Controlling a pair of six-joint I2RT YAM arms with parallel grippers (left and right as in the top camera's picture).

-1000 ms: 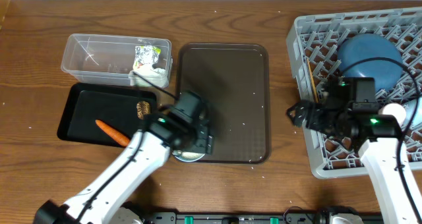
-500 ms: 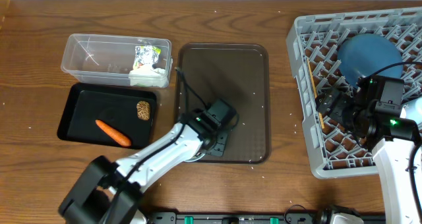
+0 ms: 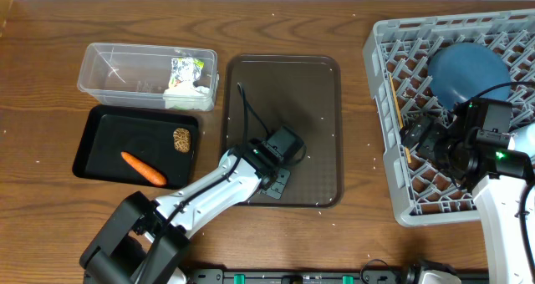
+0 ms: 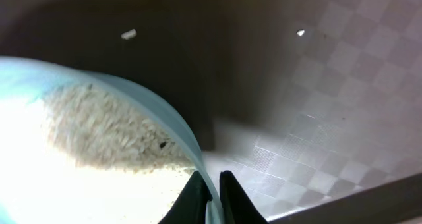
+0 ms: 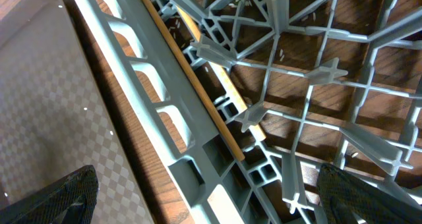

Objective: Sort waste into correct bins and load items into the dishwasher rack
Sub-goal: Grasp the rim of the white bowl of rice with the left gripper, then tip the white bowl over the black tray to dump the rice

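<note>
Since a second ago your left arm has swung rightward, off the near-left corner of the dark brown tray (image 3: pixel 322 92) and further onto its floor, and your right arm has pulled away from that tray to sit over the rack. Left of the tray at its far end, the clear tub (image 3: pixel 117 71) holds the wrapper (image 3: pixel 187 67) and the napkin (image 3: pixel 185 93) at the end nearest the tray. Left of the tray's near half, the black tray (image 3: pixel 104 142) holds the carrot (image 3: pixel 142 169) and the brown food lump (image 3: pixel 181 139). Over the tray's near-left part, your left gripper (image 4: pixel 211 179) is pinched onto the rim of the white bowl (image 4: pixel 79 151), which the overhead view hides beneath the arm. A few rice grains (image 4: pixel 128 33) lie on the tray floor. Right of the tray stands the rack (image 3: pixel 384 42), with the chopsticks (image 5: pixel 191 85) lying along its tray-side wall and the dark blue dish (image 3: pixel 468 71) further in. Your right gripper (image 3: pixel 415 138) hangs over that wall, jaws spread wide and holding nothing.
</note>
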